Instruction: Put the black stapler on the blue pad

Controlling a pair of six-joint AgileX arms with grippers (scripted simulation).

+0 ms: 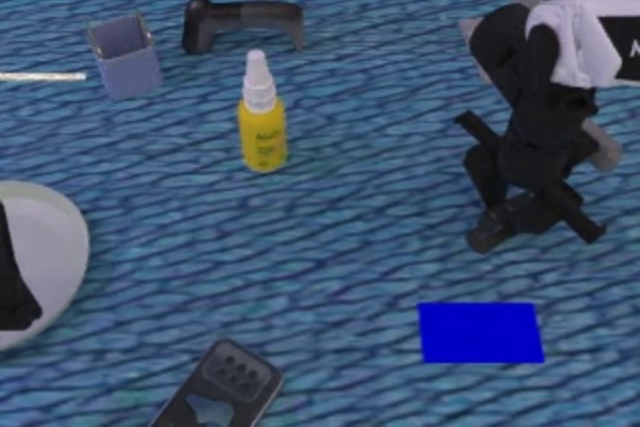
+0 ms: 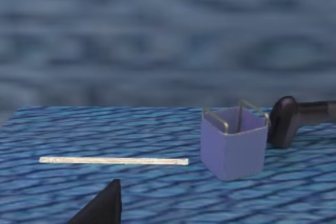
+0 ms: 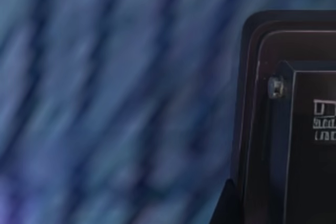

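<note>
Top view: right gripper [image 1: 525, 209] is down over the black stapler [image 1: 500, 225] at the table's right side, just above the blue pad [image 1: 481, 332] — grasp step, apparently. Can't tell whether the fingers have closed on it; the right wrist view shows only the stapler's body close up. Left arm [image 1: 15, 287] parked at the left edge. Next: secure grip, lift, carry the short way to the pad.

Bare table between right claw [image 1: 535, 209] and blue pad [image 1: 481, 333] (yellow bottle [image 1: 262, 115] well apart).
</note>
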